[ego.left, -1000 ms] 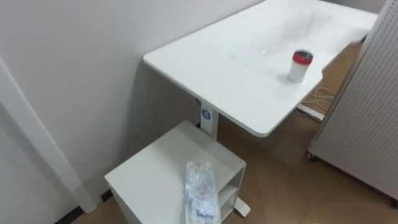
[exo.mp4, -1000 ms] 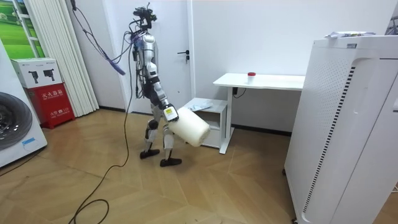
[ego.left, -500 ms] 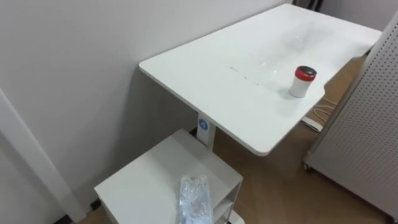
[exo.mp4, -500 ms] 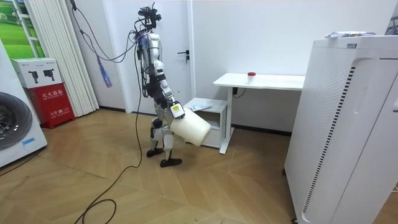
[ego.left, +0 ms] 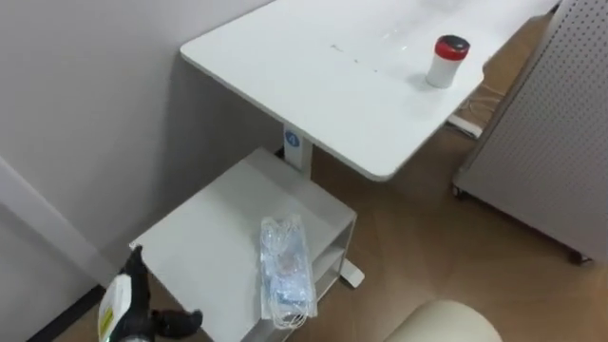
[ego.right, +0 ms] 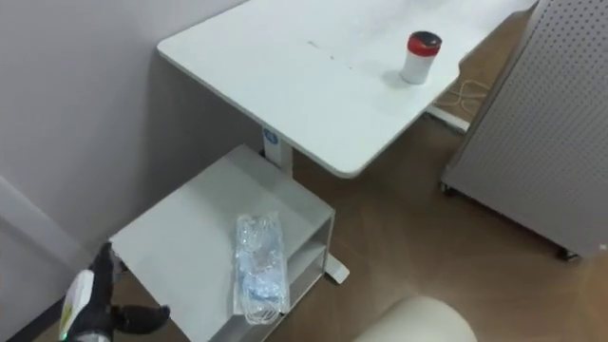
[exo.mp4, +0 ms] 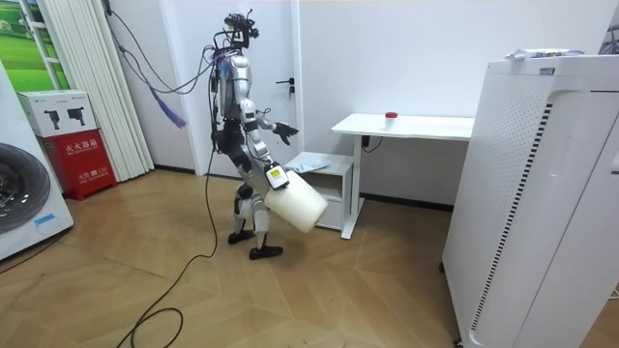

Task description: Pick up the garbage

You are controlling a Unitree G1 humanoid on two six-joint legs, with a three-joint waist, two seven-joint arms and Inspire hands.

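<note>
Robot stood at the near side of the low white open-sided cabinet (ego.left: pixel 204 242), which sat under the end of the white rectangular counter (ego.left: pixel 313 85).

- Task item: a crumpled clear plastic package (ego.left: pixel 286 271) lay flat on the cabinet top, towards its right side, one end at the near edge. Nothing touched it.
- Left robot hand (ego.left: pixel 131 309): fingers spread apart, empty, low off the cabinet's near left corner, well apart from the package.
- Right robot hand (exo.mp4: pixel 274 175): at the rim of the cream rounded plastic bin (exo.mp4: pixel 295 201), which hung just off the cabinet's near side. Grip could not be made out.
- Small white can with red cap (ego.left: pixel 446 61): upright on the counter, well beyond the cabinet.

Risks, as judged:
- Package sat at the edge, so a sideways sweep could push it onto the floor.
- Thin slick plastic could collapse or slip from a partial pinch.
- The hanging bin could knock the cabinet during the reach.
</note>
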